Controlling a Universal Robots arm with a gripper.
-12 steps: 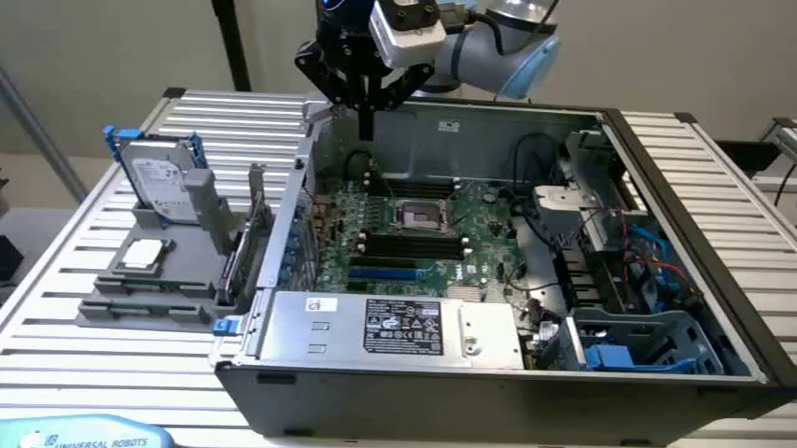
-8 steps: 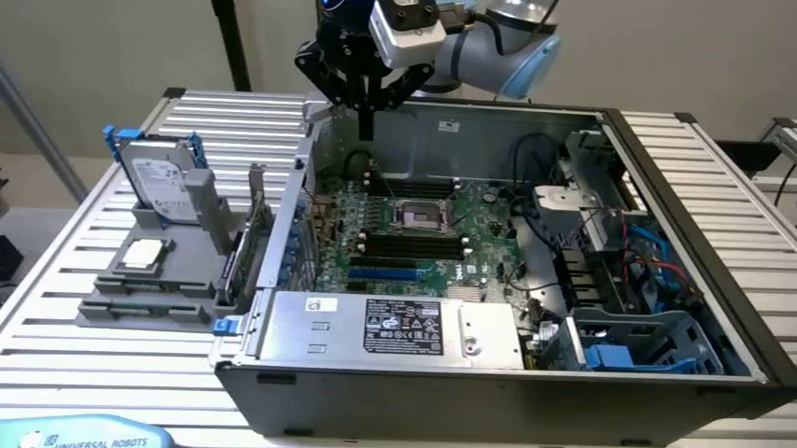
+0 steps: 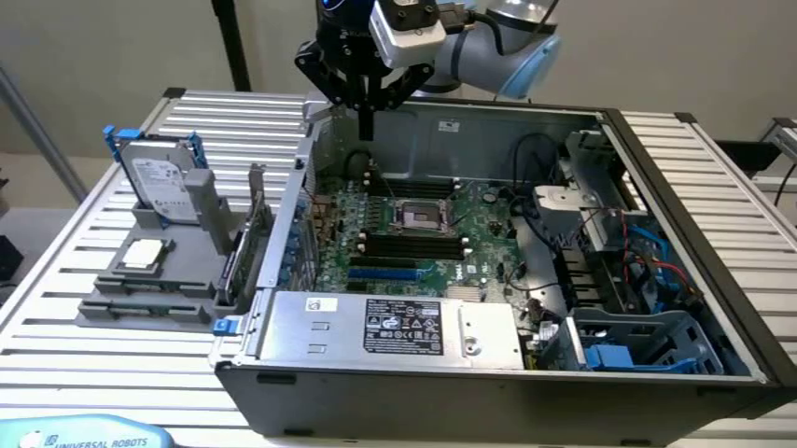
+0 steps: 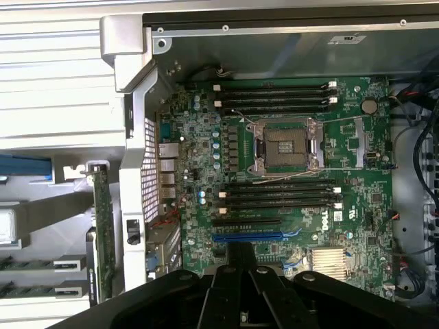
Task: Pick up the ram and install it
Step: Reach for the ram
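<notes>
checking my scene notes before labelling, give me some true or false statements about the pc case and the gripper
1. The gripper hangs above the open case. True.
2. The gripper holds the ram. False: it is shut on nothing; the ram lies in the grey holder outside the case.
3. The processor socket holds a chip. False: it is empty.
4. The hard drive stands upright in the holder. True.

- The ram (image 4: 27, 263) is a long, thin green stick, seated on its edge in a grey holder (image 4: 72, 263) outside the computer case (image 4: 130, 62).
- A second ram stick (image 4: 27, 290) sits parallel and just beside it in the same holder.
- Both lie level, well apart from the motherboard's black memory slots (image 4: 281, 195).
</notes>
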